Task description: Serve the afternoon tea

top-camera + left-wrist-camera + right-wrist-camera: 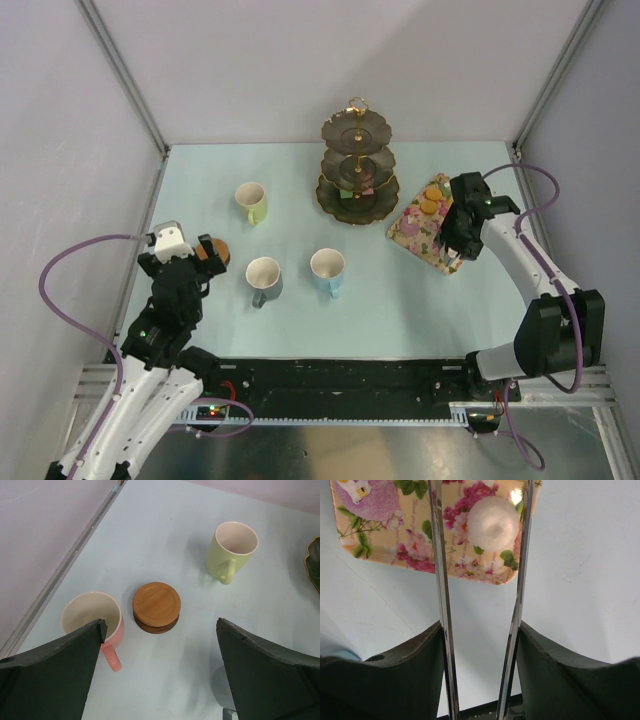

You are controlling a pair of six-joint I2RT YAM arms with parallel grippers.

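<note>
The dark gold-rimmed three-tier stand stands at the back centre. The yellow-green mug, grey mug and blue mug stand apart on the table. My left gripper is open and empty above a stack of brown coasters, with the pink mug by its left finger. My right gripper is shut on metal tongs. The tong arms reach over the floral tray on either side of a white cake. Their tips are out of view.
The floral tray lies right of the stand with several small cakes on it. A pink cake sits left of the tongs. Grey walls and metal frame posts bound the table on the left, back and right.
</note>
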